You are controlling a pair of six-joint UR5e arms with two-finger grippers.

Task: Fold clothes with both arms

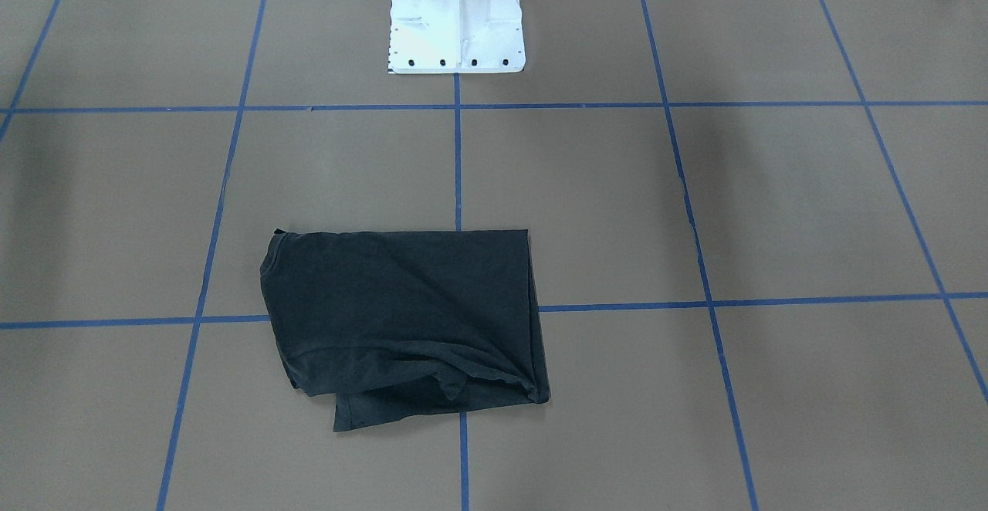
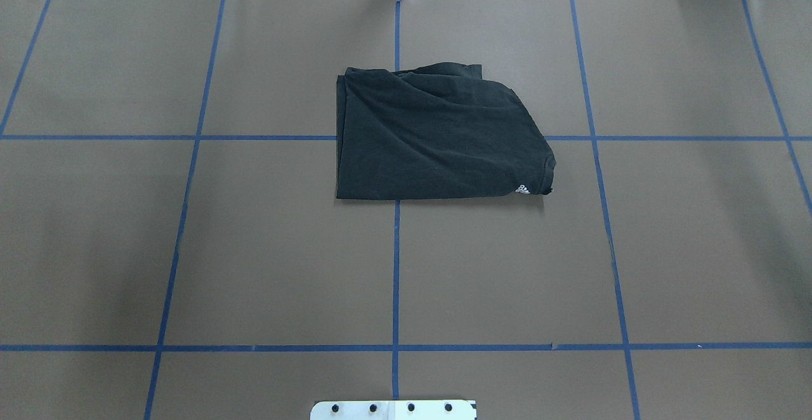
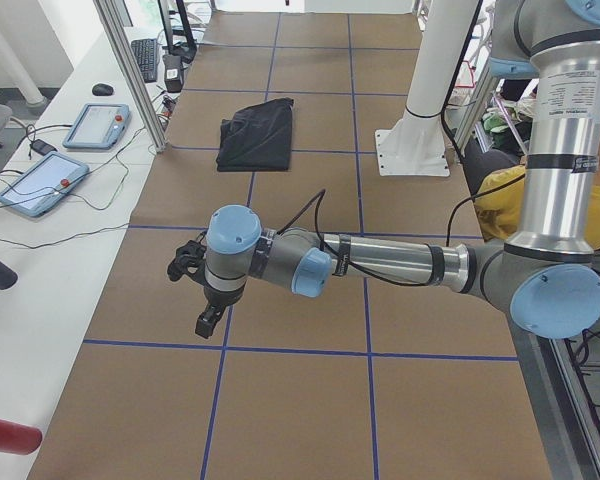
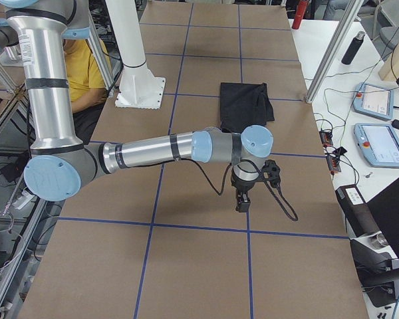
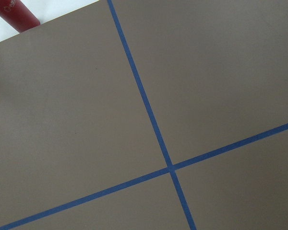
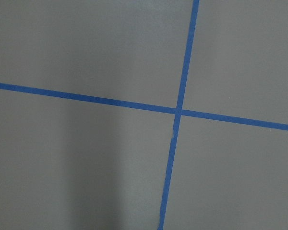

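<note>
Black T-shirt [image 2: 431, 134] lies folded into a rough rectangle, plain black side up, flat on the brown table cover [image 2: 254, 249]. In the overhead view it sits at 12 o'clock from the view's centre, over a crossing of the blue tape lines [image 2: 396, 268]. The collar end is at its 3 o'clock side and the straight folded edge at 9 o'clock. A loose hem flap sticks out at the 6 o'clock edge in the front-facing view [image 1: 401, 310]. Nothing touches the shirt.

Left gripper [image 3: 206, 322] hangs over bare cover. The shirt [image 3: 255, 135] is at about 12 to 1 o'clock from it in the left side view, well apart. Right gripper [image 4: 242, 205] also hangs over bare cover, with the shirt [image 4: 245, 103] at 12 o'clock from it in the right side view, apart, no contact. Neither grasps anything. Whether either one's fingers are spread or closed, cannot tell from the side views. Both wrist views show cover and a tape crossing, with no fingers in view.

Markings: a small white three-bar logo [image 2: 522, 189] by the collar, at the shirt's 4 o'clock corner, no lettering legible. Print on the left arm's silver tube [image 3: 570, 95] is too small to read. A red cylinder [image 5: 17, 12] carries white lettering, cut off and unreadable.

Around it: the white pedestal [image 1: 455, 17] at 12 o'clock in the front-facing view, two blue-edged tablets [image 4: 380, 119] on the side bench, and a person in a yellow top [image 4: 83, 73] behind the robot.
</note>
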